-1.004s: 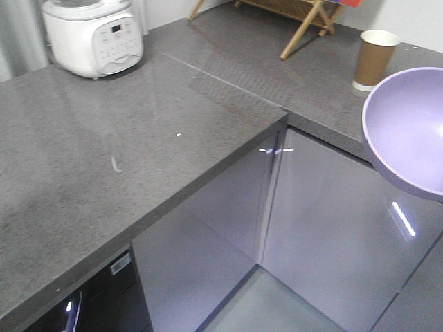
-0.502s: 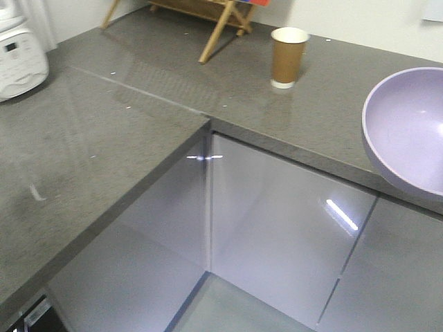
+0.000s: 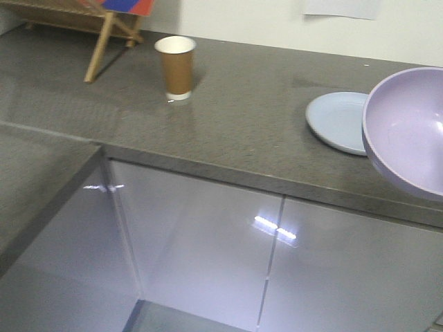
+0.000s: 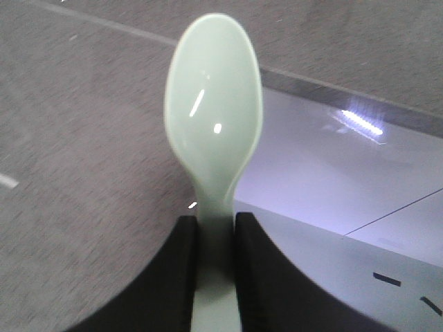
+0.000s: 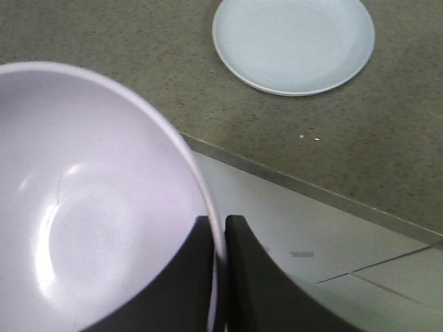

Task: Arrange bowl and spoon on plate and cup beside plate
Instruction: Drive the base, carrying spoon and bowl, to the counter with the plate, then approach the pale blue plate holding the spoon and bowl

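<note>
Bowl point(image 5: 90, 228) rim clamped in right fingers point(image 5: 250, 294); spoon point(image 4: 213, 111) handle clamped in left fingers point(image 4: 165, 290); plate point(image 5: 294, 41), cup point(image 3: 176, 66) on counter point(image 3: 242, 131).

A dark grey speckled countertop point(image 3: 242, 124) runs along a pale wall, with glossy grey cabinet doors point(image 3: 194, 235) beneath its front edge. A second stretch of the same surface meets it at a corner on the left. The cup point(image 3: 177, 67) stands upright on it, towards the back. The plate point(image 3: 338, 122) lies flat, well apart from the cup to the right and nearer the front edge. A wooden stand point(image 3: 100, 45) rests its legs near the wall, left of the cup.
</note>
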{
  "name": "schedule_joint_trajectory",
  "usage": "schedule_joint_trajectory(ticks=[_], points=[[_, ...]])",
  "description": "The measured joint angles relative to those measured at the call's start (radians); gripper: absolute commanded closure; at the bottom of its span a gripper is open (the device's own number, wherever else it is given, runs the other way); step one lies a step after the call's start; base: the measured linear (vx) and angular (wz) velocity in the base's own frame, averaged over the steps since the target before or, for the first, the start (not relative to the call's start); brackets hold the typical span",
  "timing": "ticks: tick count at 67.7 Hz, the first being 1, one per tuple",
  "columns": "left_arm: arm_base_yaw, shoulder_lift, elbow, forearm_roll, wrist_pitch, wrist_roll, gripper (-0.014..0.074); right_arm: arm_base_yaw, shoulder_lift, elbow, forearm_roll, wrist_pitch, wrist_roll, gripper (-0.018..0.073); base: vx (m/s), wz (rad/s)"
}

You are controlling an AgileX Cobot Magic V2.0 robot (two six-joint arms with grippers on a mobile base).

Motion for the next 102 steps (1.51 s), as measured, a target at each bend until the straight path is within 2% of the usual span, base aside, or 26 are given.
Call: schedule_joint_trajectory(ticks=[38, 102], points=[[0.0, 0.0, 0.0, -0.001, 0.0, 0.0, 0.0603, 0.0, 0.0, 0.0, 0.0, 0.0, 0.0, 0.0566, 0.13, -0.41], [0.0, 0.0, 0.0, -0.001, 0.0, 0.0, 0.0603, 0.0, 0.0, 0.0, 0.0, 0.001, 0.0, 0.0566, 0.12, -0.15]])
